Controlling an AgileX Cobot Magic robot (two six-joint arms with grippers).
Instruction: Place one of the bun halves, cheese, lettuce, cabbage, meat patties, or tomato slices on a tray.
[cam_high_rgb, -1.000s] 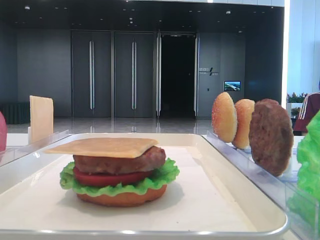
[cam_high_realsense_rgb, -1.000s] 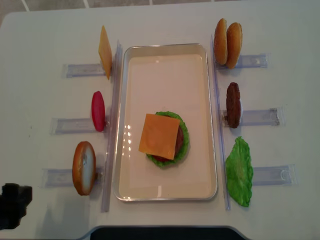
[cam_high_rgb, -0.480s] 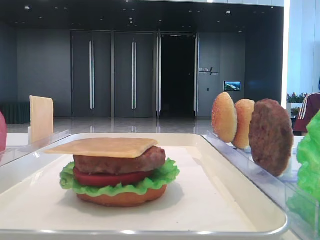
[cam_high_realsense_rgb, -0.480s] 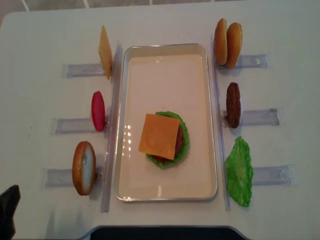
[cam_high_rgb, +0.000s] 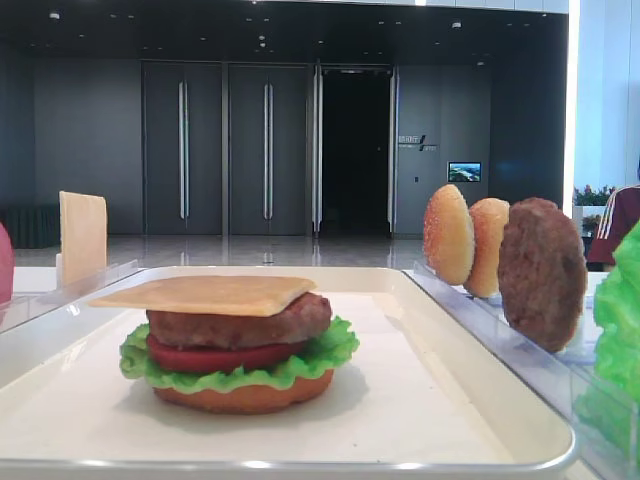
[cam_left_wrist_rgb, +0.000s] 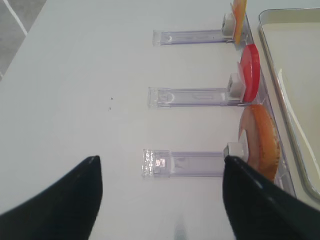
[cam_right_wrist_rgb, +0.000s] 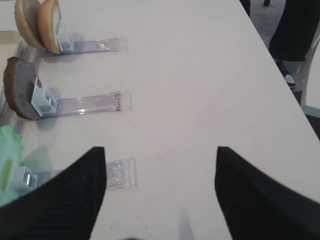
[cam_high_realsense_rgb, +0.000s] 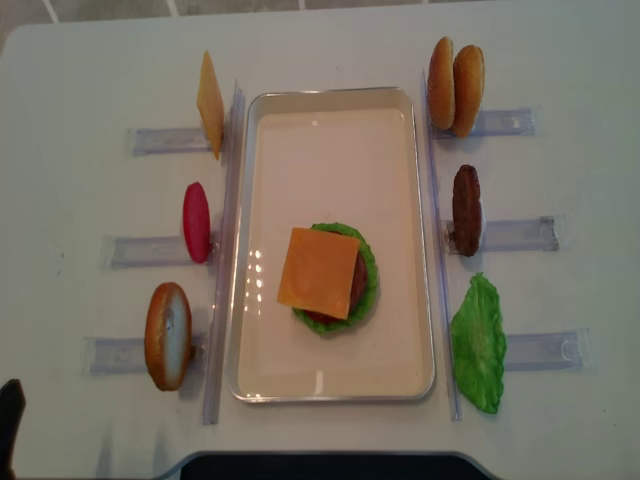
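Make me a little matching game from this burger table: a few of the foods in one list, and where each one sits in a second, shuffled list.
Things:
1. cheese slice
2. tomato slice
3. meat patty
4. lettuce leaf

Places:
A. standing in the middle rack right of the tray
B. lying on top of the burger stack
C. in the nearest rack on the right
D. standing in the middle rack left of the tray

Pairs: 1-B, 2-D, 3-A, 4-C

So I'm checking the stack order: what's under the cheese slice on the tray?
Under the cheese sit a meat patty, a tomato slice, lettuce and a bottom bun, resting on the tray. From overhead the cheese hides most of them.
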